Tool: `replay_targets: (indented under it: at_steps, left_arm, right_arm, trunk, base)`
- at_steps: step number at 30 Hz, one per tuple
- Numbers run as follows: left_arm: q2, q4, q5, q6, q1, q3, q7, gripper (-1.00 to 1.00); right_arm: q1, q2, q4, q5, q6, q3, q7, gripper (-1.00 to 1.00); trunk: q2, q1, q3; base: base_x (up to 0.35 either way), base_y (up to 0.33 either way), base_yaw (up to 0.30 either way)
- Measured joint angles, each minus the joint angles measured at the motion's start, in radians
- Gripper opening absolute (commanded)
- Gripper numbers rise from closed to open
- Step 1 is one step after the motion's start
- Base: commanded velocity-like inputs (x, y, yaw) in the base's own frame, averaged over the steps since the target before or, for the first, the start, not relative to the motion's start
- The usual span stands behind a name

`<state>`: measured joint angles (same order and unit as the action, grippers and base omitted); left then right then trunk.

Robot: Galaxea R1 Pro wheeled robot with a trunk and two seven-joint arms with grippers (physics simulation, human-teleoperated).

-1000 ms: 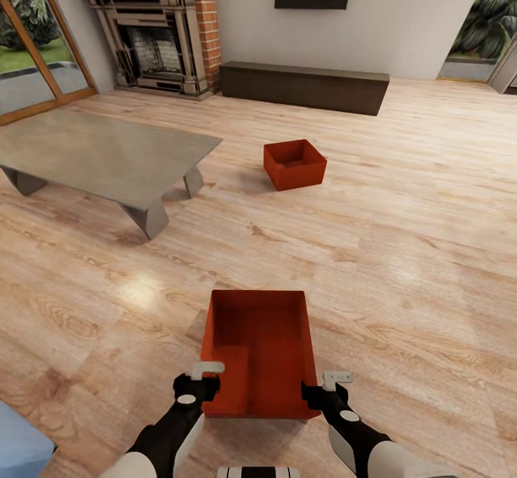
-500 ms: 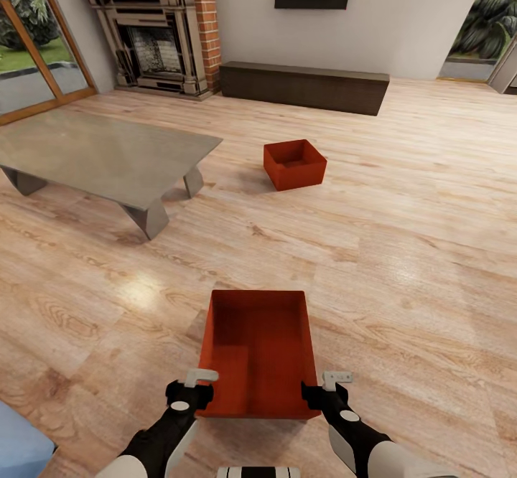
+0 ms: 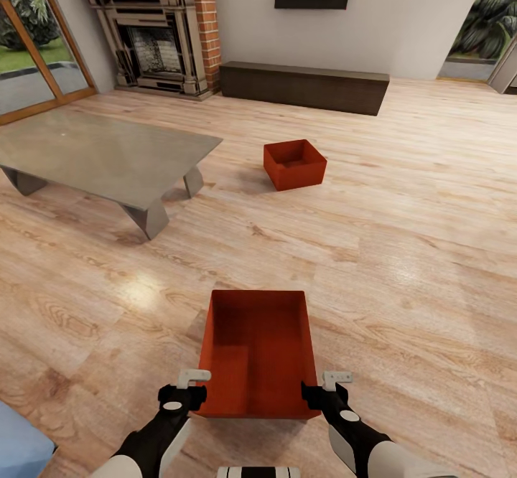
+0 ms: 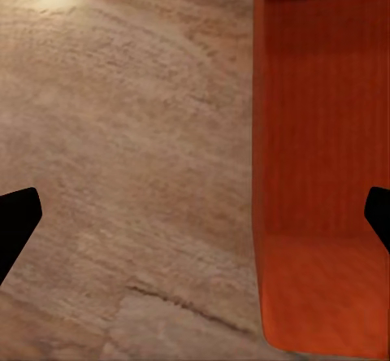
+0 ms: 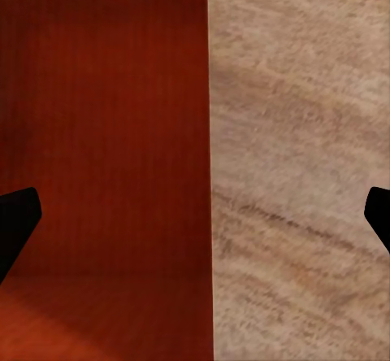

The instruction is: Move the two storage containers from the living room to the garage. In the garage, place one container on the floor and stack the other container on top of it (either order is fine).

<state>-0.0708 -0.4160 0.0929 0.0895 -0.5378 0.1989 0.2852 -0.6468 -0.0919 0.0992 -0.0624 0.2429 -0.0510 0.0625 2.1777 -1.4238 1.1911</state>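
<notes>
Left gripper [image 3: 185,385]: jaws wide, at near container [image 3: 258,352] left wall, straddling it. Right gripper [image 3: 323,385]: jaws wide, straddling right wall. Far container [image 3: 294,164]: on plank floor [image 3: 402,248] well ahead, beside grey table [image 3: 100,151]; open floor between them

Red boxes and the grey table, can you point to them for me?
Near storage container [image 3: 258,363]: head view, on its inside bottom.
Far storage container [image 3: 296,174]: head view, on its front wall.
Grey table [image 3: 100,151]: head view, on its top.
</notes>
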Motion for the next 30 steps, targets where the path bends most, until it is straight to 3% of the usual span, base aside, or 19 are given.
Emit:
replay_targets:
  at_steps: [17, 24, 30]
  left_arm:
    - [-0.008, -0.02, -0.003, -0.003, 0.0, -0.003, 0.004, 1.0]
    - [-0.009, -0.02, -0.003, -0.037, 0.0, -0.005, 0.004, 1.0]
    - [-0.008, -0.017, -0.003, -0.043, 0.0, -0.005, 0.005, 1.0]
  right_arm:
    - [0.0, 0.0, 0.0, -0.003, 0.001, 0.0, 0.0, 1.0]
    - [0.0, 0.0, 0.0, -0.003, 0.001, 0.0, 0.0, 1.0]
    - [0.0, 0.0, 0.0, -0.003, 0.001, 0.0, 0.0, 1.0]
  trunk:
    - [0.0, 0.0, 0.0]
    - [0.0, 0.0, 0.0]
    - [0.0, 0.0, 0.0]
  base:
    - [0.0, 0.0, 0.0]
    - [0.002, 0.0, 0.0]
    - [0.151, 0.0, 0.0]
